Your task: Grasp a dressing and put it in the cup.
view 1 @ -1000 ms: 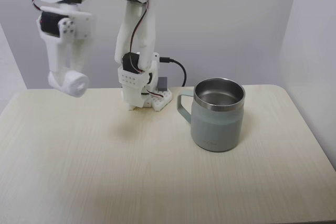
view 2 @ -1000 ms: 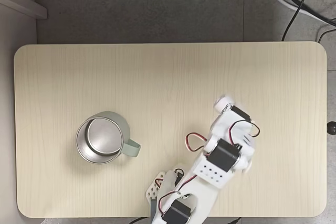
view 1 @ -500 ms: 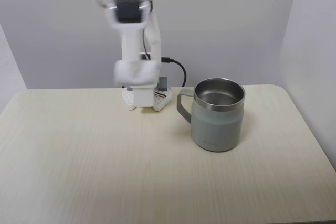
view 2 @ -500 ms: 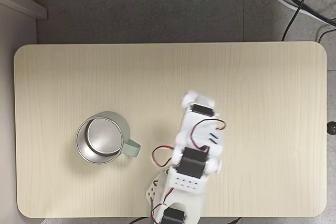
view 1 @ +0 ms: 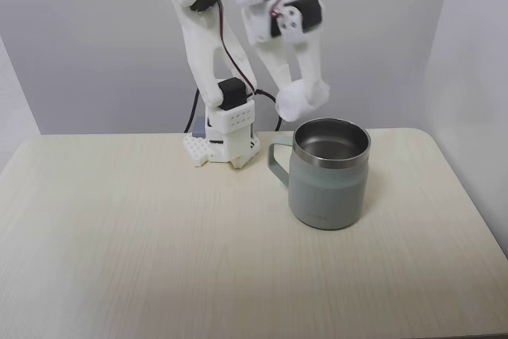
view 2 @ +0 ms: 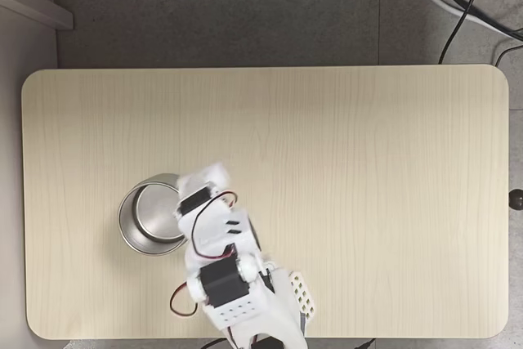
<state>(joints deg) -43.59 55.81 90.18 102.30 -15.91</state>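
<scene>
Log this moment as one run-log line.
phase: carry to cup | gripper: shut on gauze roll, raised | position: by steel-rimmed mug rim, handle side | mug: upright, looks empty | release: pending

A pale wood table (view 2: 327, 120) with rounded corners stands on grey floor (view 2: 245, 22), against plain white walls (view 1: 95, 37).

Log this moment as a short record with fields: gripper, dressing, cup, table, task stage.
gripper: the gripper hangs just above the cup's rim on its handle side, shut on the dressing
dressing: the dressing, a small white roll, is held in the air and not yet inside the cup
cup: the cup stands upright on the table; its steel interior looks empty where visible
table: the table, pale wood
task stage: carrying done, release pending
</scene>
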